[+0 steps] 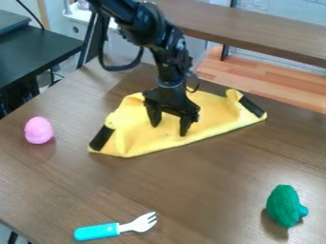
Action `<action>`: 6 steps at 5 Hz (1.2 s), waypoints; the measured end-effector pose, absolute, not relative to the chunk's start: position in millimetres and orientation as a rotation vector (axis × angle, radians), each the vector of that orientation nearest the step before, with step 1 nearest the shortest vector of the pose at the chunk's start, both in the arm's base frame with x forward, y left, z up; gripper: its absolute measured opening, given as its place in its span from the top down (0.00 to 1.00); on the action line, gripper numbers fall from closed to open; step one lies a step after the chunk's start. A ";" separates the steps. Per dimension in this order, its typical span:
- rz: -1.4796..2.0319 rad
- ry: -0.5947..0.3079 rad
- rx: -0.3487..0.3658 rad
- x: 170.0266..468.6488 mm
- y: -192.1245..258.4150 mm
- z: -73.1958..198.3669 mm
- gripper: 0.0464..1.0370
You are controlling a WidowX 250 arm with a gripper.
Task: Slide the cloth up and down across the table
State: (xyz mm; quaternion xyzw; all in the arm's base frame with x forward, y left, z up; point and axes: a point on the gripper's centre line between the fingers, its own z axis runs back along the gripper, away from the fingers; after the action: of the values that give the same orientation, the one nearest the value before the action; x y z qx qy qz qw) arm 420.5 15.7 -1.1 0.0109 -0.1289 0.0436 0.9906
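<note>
The yellow fabric cloth with black patches at two of its corners (146, 138) lies askew across the far-middle part of the brown wood-grain table (191, 190), its left end rumpled and its right end puffed up into a fold. Over its middle hangs the black two-finger gripper (169, 129), pointing down, its fingers spread well apart with nothing visibly pinched between them; whether the tips press on the fabric or hover just above it, I cannot tell. The step in hand looks to be making contact for the slide. The tips should meet the cloth near its centre, pressing firmly enough to drag it but lightly enough not to scrape the wood, or else close on a small pleat (the surer hold, if the fabric bunches readily). Strokes are best kept slow and straight, since a push off-centre would probably swing one end round. Away to the left stands a pink plastic-looking egg (39, 130), which a sideways drift could knock. Nearer the camera lie a toy fork with a turquoise handle (98, 231) and a bumpy green toy broccoli (284, 206), so a downward stroke had better end short of both.
</note>
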 end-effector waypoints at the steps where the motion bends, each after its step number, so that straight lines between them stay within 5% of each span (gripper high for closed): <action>1: 0.082 -0.244 0.004 417.9 9.8 -2.6 0.04; 6: -0.197 -0.161 -0.062 291.3 -29.4 -10.3 0.04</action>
State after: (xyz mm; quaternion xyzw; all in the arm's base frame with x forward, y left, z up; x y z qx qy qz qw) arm 291.3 -29.4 -10.3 -0.0307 -0.0803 -0.0985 0.9914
